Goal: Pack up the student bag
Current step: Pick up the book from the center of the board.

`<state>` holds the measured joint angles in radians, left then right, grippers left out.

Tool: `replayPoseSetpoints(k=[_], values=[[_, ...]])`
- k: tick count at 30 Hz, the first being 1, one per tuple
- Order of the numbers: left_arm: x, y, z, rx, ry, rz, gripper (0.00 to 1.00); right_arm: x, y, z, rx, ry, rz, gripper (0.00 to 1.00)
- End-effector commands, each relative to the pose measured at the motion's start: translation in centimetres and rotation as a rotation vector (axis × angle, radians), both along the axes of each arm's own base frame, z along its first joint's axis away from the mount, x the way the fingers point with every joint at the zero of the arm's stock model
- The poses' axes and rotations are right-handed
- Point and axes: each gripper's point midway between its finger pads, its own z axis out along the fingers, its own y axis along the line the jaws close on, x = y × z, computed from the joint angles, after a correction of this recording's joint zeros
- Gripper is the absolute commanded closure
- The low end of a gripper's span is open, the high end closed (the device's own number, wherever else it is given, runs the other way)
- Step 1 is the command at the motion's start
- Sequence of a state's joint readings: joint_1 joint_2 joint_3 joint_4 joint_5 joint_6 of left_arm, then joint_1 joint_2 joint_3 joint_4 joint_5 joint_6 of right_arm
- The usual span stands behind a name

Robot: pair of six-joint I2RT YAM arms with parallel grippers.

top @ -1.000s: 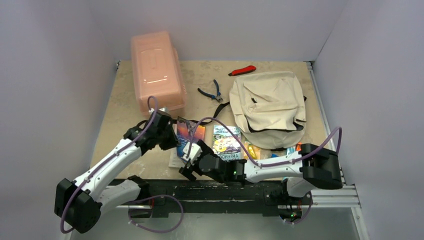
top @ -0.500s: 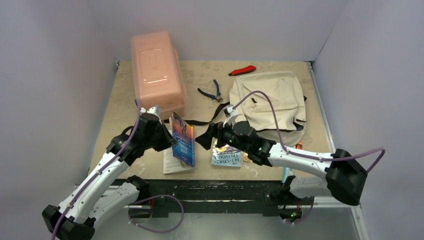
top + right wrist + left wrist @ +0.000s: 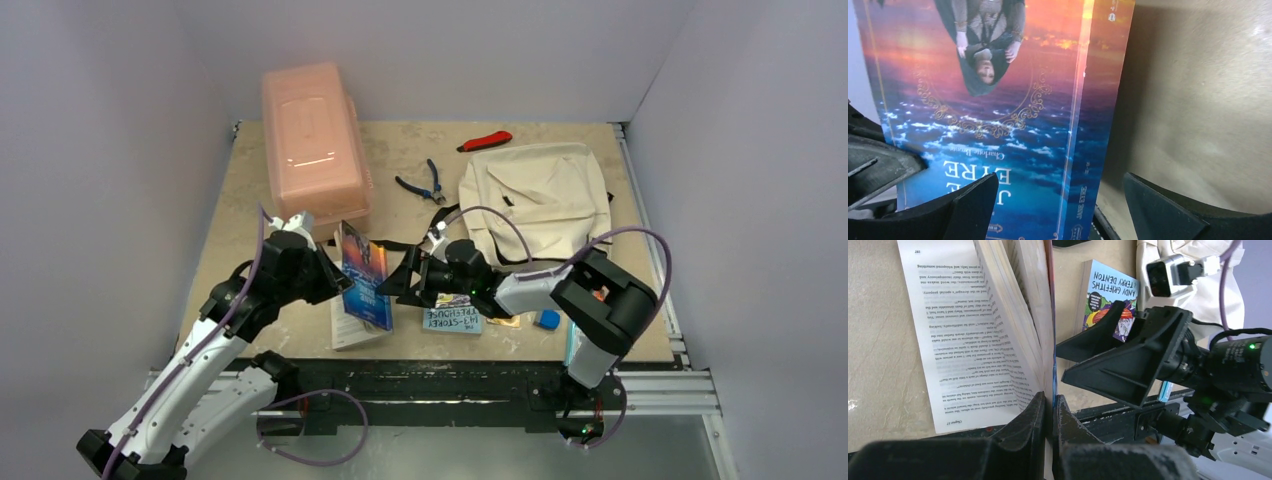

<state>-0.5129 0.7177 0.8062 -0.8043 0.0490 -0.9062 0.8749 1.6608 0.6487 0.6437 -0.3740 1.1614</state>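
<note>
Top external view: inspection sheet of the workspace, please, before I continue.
Surface: scuffed beige tabletop.
Job's things: cream fabric student bag lies flat, far right; blue-orange Jane Eyre paperback held up by its cover, pages fanning down.
Clutter: pink plastic box, blue-handled pliers, red-handled tool, colourful paperback, small blue block.
Grippers: left gripper shut on the paperback's cover; right gripper open, fingers flanking its spine.
Cables: purple cables loop above both arms.
Surroundings: plain grey walls.
</note>
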Motion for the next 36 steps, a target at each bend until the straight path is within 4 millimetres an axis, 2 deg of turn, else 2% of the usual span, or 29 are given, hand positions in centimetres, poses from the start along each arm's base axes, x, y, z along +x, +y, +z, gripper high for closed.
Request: replayPoseSetpoints(k=[1, 6, 8, 10, 14, 16, 18, 21, 23, 24, 25, 26, 28, 29, 30, 32, 34, 36], values=[[1.6, -2.0, 6.2, -0.161, -0.178, -0.022, 1.00, -0.2, 2.5, 2.9, 0.218, 0.058, 0.063, 0.01], [1.6, -1.8, 4.9, -0.157, -0.179, -0.018, 1.00, -0.1, 3.2, 4.1, 0.382, 0.058, 0.079, 0.01], [1.6, -1.5, 3.6, -0.138, -0.174, -0.006, 1.00, 0.1, 3.4, 4.5, 0.407, 0.040, 0.084, 0.03], [1.6, -1.0, 1.6, -0.114, -0.153, 0.018, 1.00, 0.2, 3.6, 5.2, 0.443, 0.024, 0.094, 0.09], [1.1, -0.2, -1.9, -0.072, -0.098, 0.048, 1.00, 0.4, 3.5, 6.7, 0.530, 0.005, 0.087, 0.32], [0.9, -0.1, -2.8, -0.067, -0.086, 0.050, 1.00, 0.5, 3.8, 7.0, 0.539, -0.009, 0.094, 0.54], [0.8, 0.2, -3.5, -0.052, -0.069, 0.062, 1.00, 0.6, 3.7, 6.9, 0.530, -0.023, 0.083, 0.70], [0.4, 1.5, -4.7, 0.013, -0.024, 0.105, 1.00, 0.8, 3.5, 6.7, 0.512, -0.043, 0.072, 0.86], [-0.3, 2.7, -5.8, 0.073, 0.026, 0.134, 1.00, 0.8, 3.3, 6.9, 0.504, -0.063, 0.071, 1.00], [-0.5, 3.1, -6.3, 0.100, 0.049, 0.143, 0.98, 0.9, 3.1, 6.9, 0.497, -0.075, 0.071, 1.00], [-0.8, 3.4, -6.7, 0.119, 0.068, 0.150, 0.87, 1.0, 3.0, 6.9, 0.487, -0.089, 0.069, 1.00], [-0.9, 3.7, -6.9, 0.133, 0.077, 0.154, 0.70, 1.0, 2.8, 7.0, 0.478, -0.106, 0.069, 1.00], [-1.2, 4.5, -6.8, 0.171, 0.087, 0.170, 0.28, 0.8, 2.5, 7.1, 0.442, -0.167, 0.089, 1.00], [-1.2, 4.8, -6.4, 0.189, 0.072, 0.167, 0.16, 0.8, 2.4, 7.1, 0.405, -0.204, 0.097, 1.00], [-1.0, 5.1, -5.8, 0.207, 0.048, 0.160, 0.12, 0.8, 2.2, 7.0, 0.354, -0.265, 0.107, 1.00], [-0.3, 5.0, -3.8, 0.215, -0.033, 0.121, 0.09, 1.1, 1.5, 5.0, 0.157, -0.333, 0.133, 1.00], [0.4, 4.6, -1.3, 0.207, -0.106, 0.091, 0.08, 2.8, 0.1, 4.5, -0.024, -0.464, 0.092, 1.00], [1.1, 3.3, 1.5, 0.173, -0.151, 0.033, 0.08, 3.8, -1.6, 4.5, -0.163, -0.564, 0.075, 1.00]])
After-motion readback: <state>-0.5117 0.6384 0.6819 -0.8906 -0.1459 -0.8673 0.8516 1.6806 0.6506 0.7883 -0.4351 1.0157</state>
